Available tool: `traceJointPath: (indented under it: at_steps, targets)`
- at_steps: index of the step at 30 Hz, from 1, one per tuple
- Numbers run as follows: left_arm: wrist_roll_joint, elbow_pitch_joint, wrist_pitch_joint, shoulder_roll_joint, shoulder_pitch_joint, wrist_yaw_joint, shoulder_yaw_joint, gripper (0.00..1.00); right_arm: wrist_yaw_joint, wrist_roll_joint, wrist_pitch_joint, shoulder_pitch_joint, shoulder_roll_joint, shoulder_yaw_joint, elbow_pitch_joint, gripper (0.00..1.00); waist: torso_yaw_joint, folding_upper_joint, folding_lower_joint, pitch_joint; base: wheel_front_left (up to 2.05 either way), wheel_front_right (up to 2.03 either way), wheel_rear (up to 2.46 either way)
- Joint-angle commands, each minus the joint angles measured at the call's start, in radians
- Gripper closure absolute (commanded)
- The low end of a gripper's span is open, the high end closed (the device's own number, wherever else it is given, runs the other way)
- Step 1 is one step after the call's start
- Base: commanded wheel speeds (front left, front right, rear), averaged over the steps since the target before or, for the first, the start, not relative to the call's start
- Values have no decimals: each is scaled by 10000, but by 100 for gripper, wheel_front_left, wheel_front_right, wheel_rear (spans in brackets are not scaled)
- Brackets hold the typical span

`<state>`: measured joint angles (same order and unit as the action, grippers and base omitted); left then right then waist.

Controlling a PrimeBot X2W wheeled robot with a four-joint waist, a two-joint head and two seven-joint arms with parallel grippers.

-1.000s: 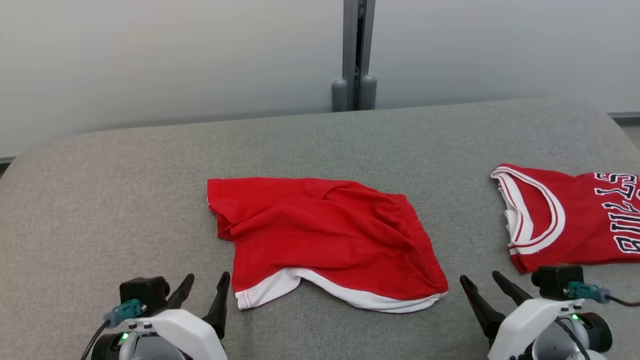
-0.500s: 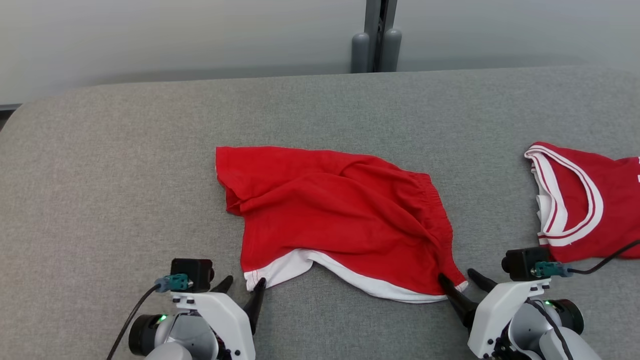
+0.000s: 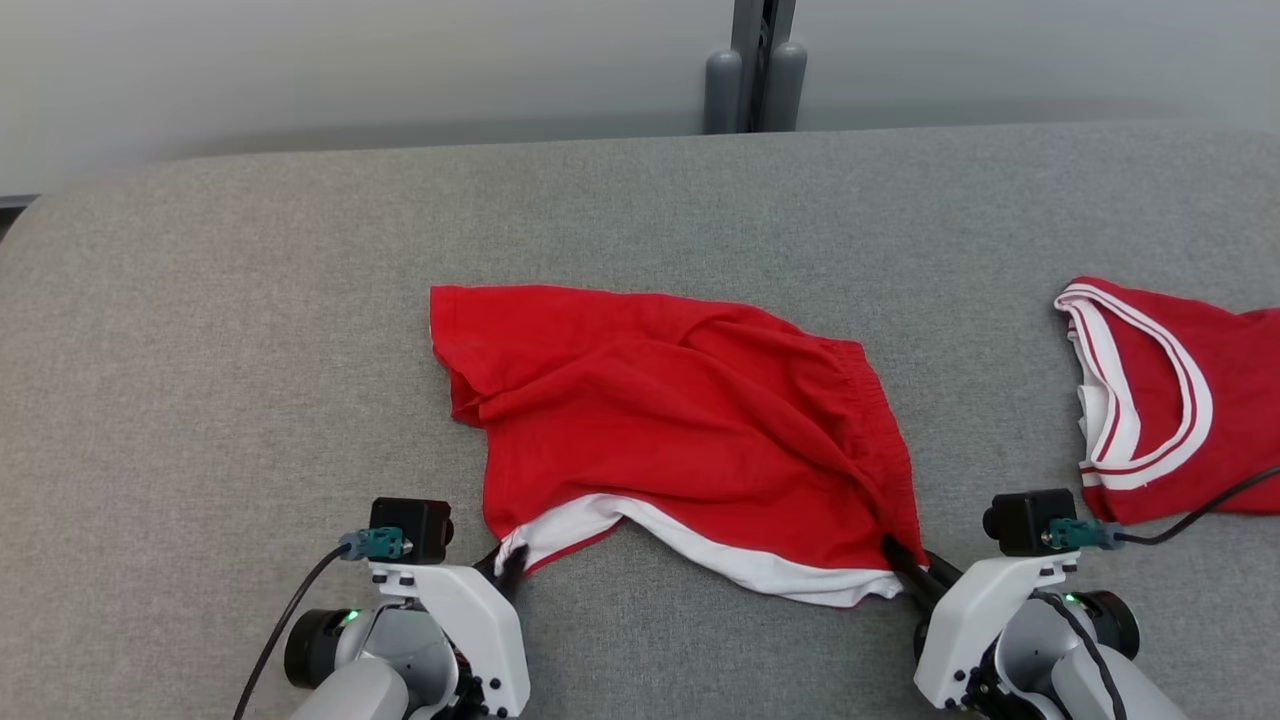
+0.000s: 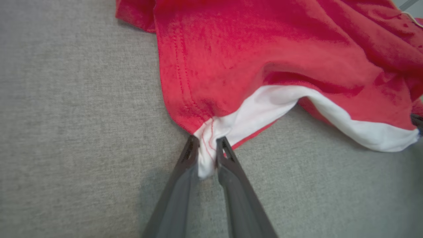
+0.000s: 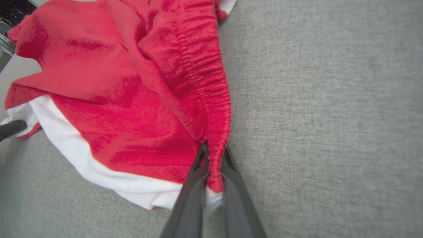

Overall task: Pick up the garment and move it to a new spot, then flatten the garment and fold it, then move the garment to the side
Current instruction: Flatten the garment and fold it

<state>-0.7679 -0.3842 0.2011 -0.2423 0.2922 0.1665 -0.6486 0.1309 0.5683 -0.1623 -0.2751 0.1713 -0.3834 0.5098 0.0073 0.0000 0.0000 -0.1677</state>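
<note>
The garment (image 3: 670, 430) is a pair of red shorts with a white hem, lying rumpled in the middle of the grey surface. My left gripper (image 3: 505, 558) is at its near left corner, shut on the white hem corner (image 4: 207, 155), which bunches between the two fingers. My right gripper (image 3: 905, 560) is at the near right corner, where the elastic waistband (image 5: 211, 109) ends, and its fingers are shut on that red edge (image 5: 214, 162). The garment (image 4: 264, 56) spreads away from both grippers.
A red jersey with white trim (image 3: 1170, 400) lies at the right edge, close to my right wrist. The grey padded surface (image 3: 250, 330) stretches bare to the left and back. A grey post (image 3: 755, 65) stands behind the far edge.
Both grippers moved down and inward to the shorts' near corners and went from open to shut on the fabric. The head camera tilted, shifting the whole picture.
</note>
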Motion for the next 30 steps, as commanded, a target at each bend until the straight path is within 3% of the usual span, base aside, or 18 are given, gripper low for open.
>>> traceJointPath:
  at_steps: [1,11,20,25,30]
  targets:
    - [-54,-49,-186,-33,62,-33,89,100,-2,127,139,87,31,-128,167,100,-33,0,0,125,0,0,0]
    - [-112,1081,-397,-556,-539,227,336,100,-1,1498,925,561,349,100,-797,100,-106,0,0,1045,0,0,0]
    - [74,2713,253,-1409,107,451,628,100,-1,2450,378,148,794,511,-2150,100,-181,0,0,1259,0,0,0]
    - [273,2862,1103,-1944,1824,149,803,100,-1,2934,-314,-1149,1005,889,-2484,100,-221,0,0,866,0,0,0]
    - [210,2155,1682,-1910,3676,-385,917,100,-1,3258,-830,-2865,1076,971,-2165,100,-284,0,0,159,0,0,0]
